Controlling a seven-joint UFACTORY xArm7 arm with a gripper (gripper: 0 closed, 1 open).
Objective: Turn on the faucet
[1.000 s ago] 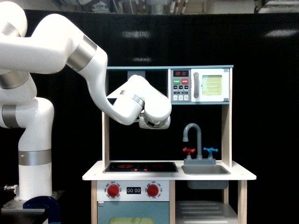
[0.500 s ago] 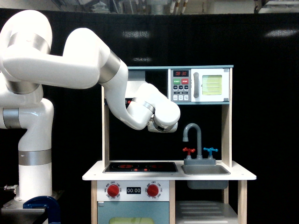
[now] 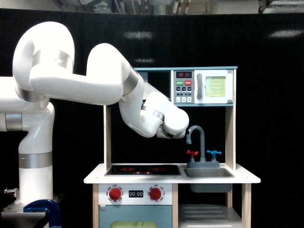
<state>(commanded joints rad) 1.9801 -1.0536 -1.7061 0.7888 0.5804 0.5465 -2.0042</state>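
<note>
Arm: white xArm7 with grey joint bands, based at the exterior view's left, reaching across toward the toy kitchen; elbow now lower and farther toward the exterior view's right than half a second ago.
Wrist end: rounded white housing, now just beside the spout tip; a second ago it hung well apart from the tap, above the hob.
Gripper: hidden under and behind the wrist housing; cannot tell whether its claw stands wide or narrow, nor whether it touches anything.
Faucet: small grey gooseneck on a grey base at the back of the sink, upright, hooked spout pointing to the exterior view's left; position unchanged from the earlier frames.
Red handle: cross shape on the exterior view's left of the stem; unchanged.
Blue handle: cross shape on the exterior view's right of the stem; unchanged.
Sink: grey basin set into the white counter, directly below the spout.
Hob: black plate with two red rings, beside the sink.
Microwave: toy unit on the upper shelf, red digits on its display.
</note>
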